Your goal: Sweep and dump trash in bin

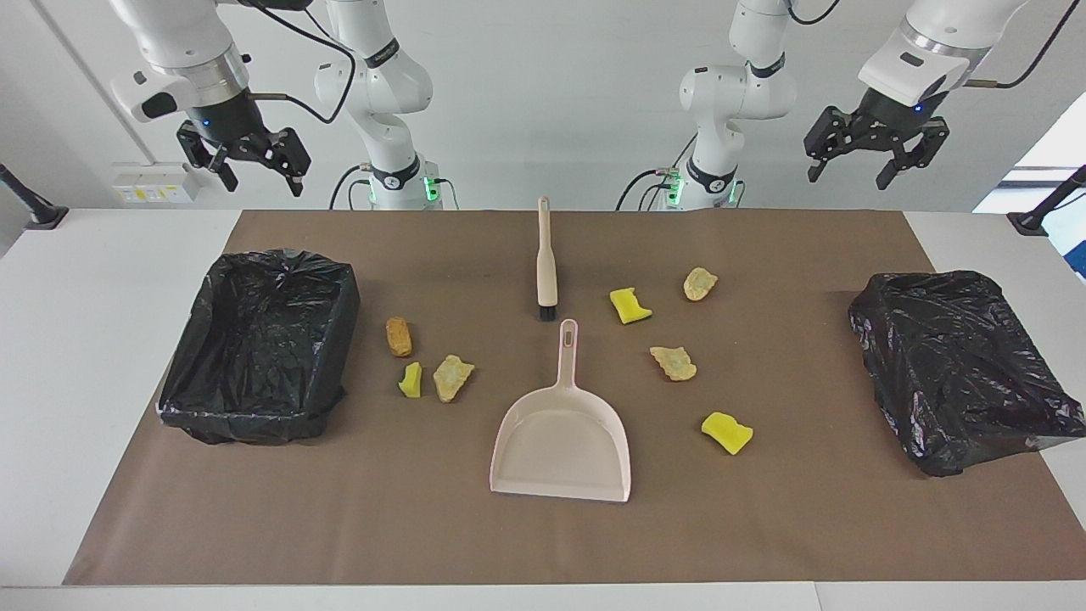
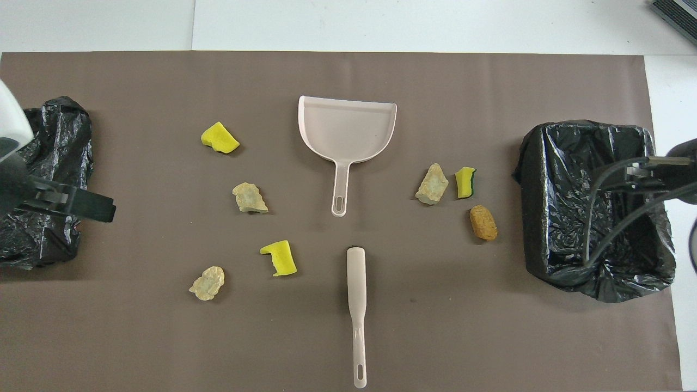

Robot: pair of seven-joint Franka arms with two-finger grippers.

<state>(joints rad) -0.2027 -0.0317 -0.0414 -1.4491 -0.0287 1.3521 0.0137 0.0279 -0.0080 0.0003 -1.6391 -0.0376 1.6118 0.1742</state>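
Trash lies in several scraps on the brown mat (image 1: pixel 424 526). There are yellow sponge bits (image 1: pixel 629 305) (image 2: pixel 219 137) and tan lumps (image 1: pixel 674 362) (image 2: pixel 250 197), with an orange-brown one (image 1: pixel 398 336) (image 2: pixel 483 222). A pale dustpan (image 1: pixel 562 441) (image 2: pixel 347 130) lies mid-table, its handle toward the robots. A pale brush (image 1: pixel 546 271) (image 2: pixel 356 305) lies in line with it, nearer to the robots. The black-lined bin (image 1: pixel 263 344) (image 2: pixel 591 207) stands open at the right arm's end. My right gripper (image 1: pixel 263 182) hangs open and empty high over that bin. My left gripper (image 1: pixel 848 176) is open and empty, high over the other black bag (image 1: pixel 959 365).
The bag-covered container (image 2: pixel 43 179) sits at the left arm's end of the mat. White table (image 1: pixel 85 339) borders the mat at both ends. A cable (image 2: pixel 615 218) from the right hand crosses above the open bin.
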